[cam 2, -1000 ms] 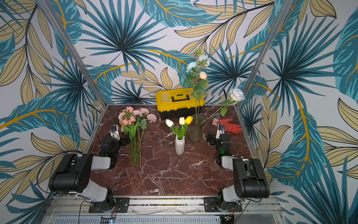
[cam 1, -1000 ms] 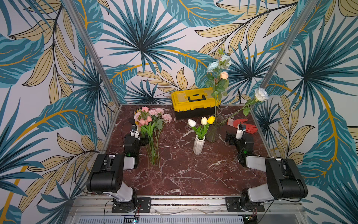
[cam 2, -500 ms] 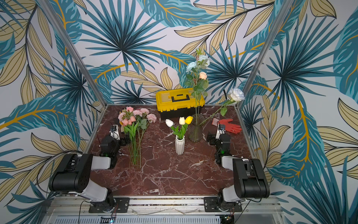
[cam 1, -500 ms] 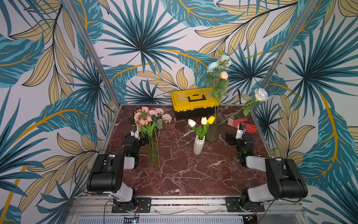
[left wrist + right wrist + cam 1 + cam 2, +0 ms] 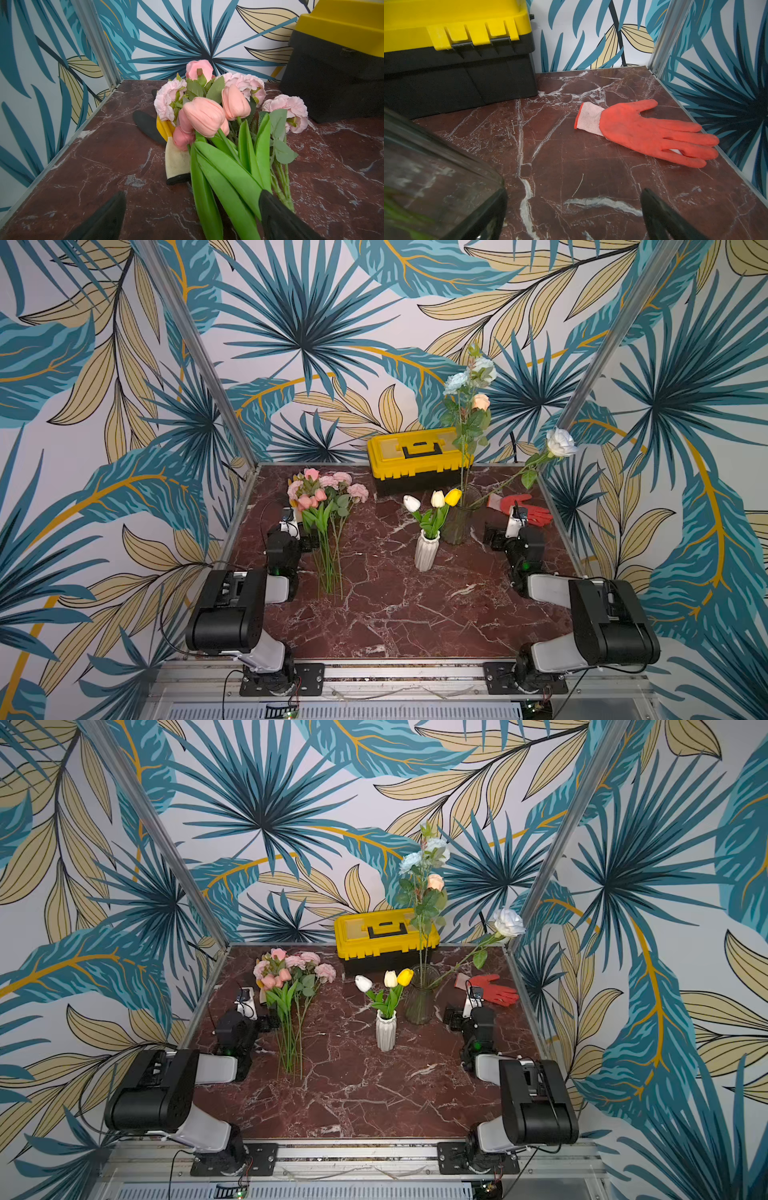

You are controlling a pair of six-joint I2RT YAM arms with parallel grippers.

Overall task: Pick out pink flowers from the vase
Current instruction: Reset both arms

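Note:
The pink flowers (image 5: 324, 493) (image 5: 291, 969) lie in a bunch on the marble table at the left, stems toward the front. In the left wrist view their blooms (image 5: 207, 116) fill the middle. My left gripper (image 5: 308, 542) (image 5: 192, 193) is open beside the stems, and green leaves lie between its spread fingers. The glass vase (image 5: 457, 522) (image 5: 419, 1002) stands right of centre and holds pale blue, peach and white blooms. My right gripper (image 5: 490, 533) (image 5: 574, 191) is open just right of the vase (image 5: 425, 166), with bare marble between its fingers.
A white ribbed vase (image 5: 426, 551) with white and yellow tulips stands in front of the glass vase. A yellow toolbox (image 5: 419, 456) sits at the back. A red glove (image 5: 525, 510) lies at the right edge, and a yellow-black glove (image 5: 176, 162) lies under the pink blooms.

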